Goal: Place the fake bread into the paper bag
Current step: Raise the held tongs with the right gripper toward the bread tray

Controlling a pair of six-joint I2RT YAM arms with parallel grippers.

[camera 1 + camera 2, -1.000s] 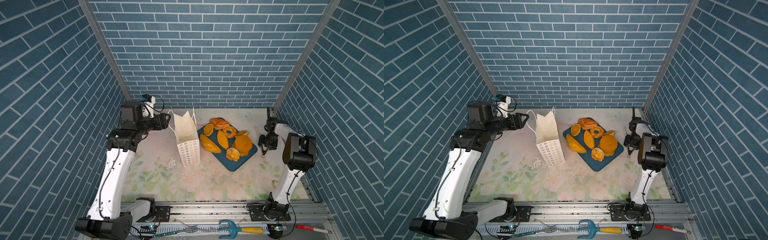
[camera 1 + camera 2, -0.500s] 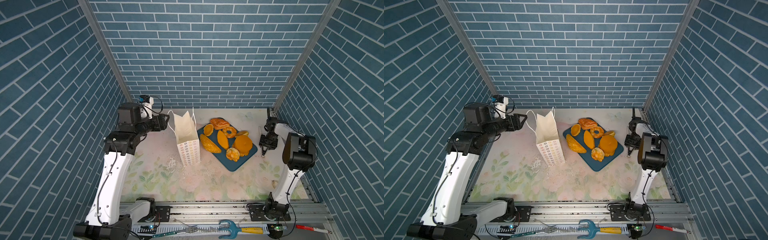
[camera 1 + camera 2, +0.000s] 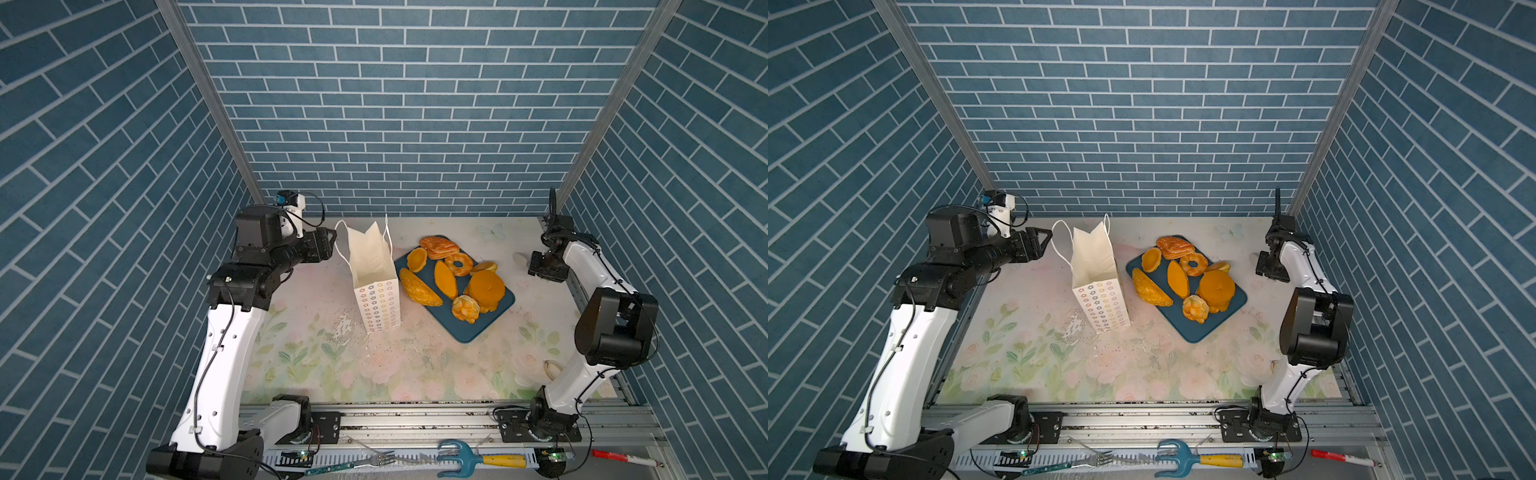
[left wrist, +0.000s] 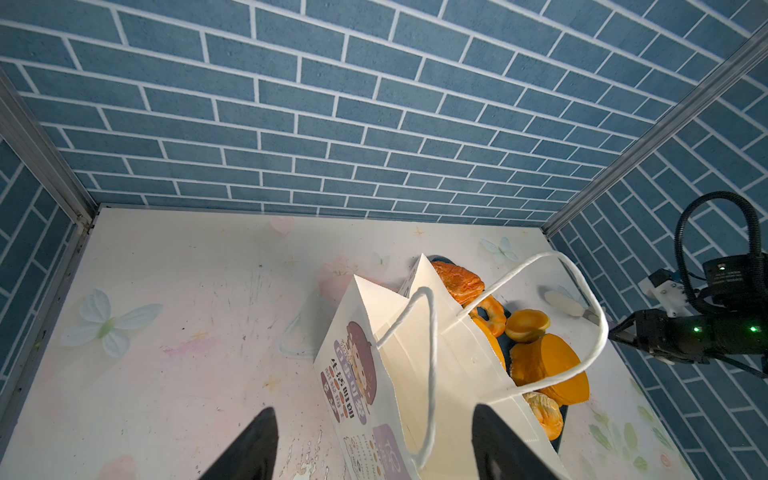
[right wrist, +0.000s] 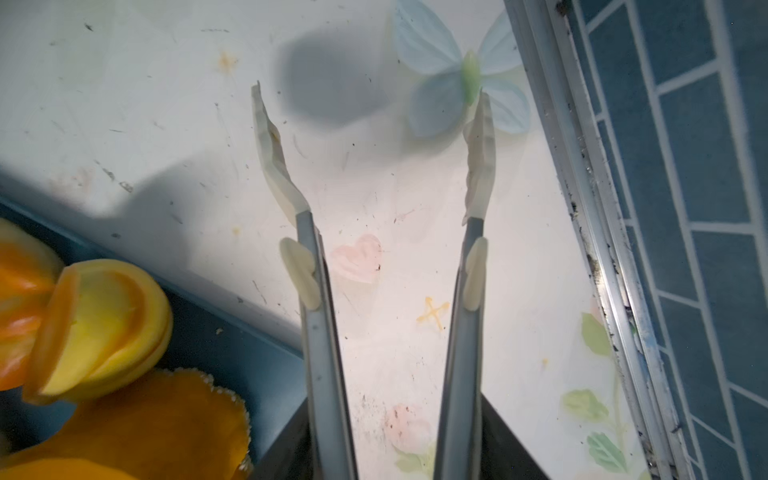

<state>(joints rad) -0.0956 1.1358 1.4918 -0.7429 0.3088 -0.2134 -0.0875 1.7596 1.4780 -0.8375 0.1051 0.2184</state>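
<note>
The fake bread (image 3: 453, 274) lies as several glossy orange pastries on a dark blue tray (image 3: 469, 332) right of centre, seen in both top views; among them are a ring doughnut (image 3: 1194, 264) and a thick round cake (image 3: 1216, 286). Just left of the tray the white paper bag (image 3: 376, 286) stands upright with its mouth open. My left gripper (image 3: 330, 245) hangs open beside the bag's left cord handle (image 4: 430, 353). At the table's right edge my right gripper (image 3: 540, 270) is shut on metal tongs (image 5: 316, 332), whose white tips are spread over bare table beside the tray.
A metal frame rail (image 5: 590, 208) and the blue brick wall run close along the right of the tongs. A fork (image 3: 374, 459), a teal hand rake (image 3: 461, 459) and a red marker (image 3: 619, 455) lie on the front rail.
My left gripper has barely moved, still to the left of the bag. The right gripper has narrowed on the tongs and risen.
</note>
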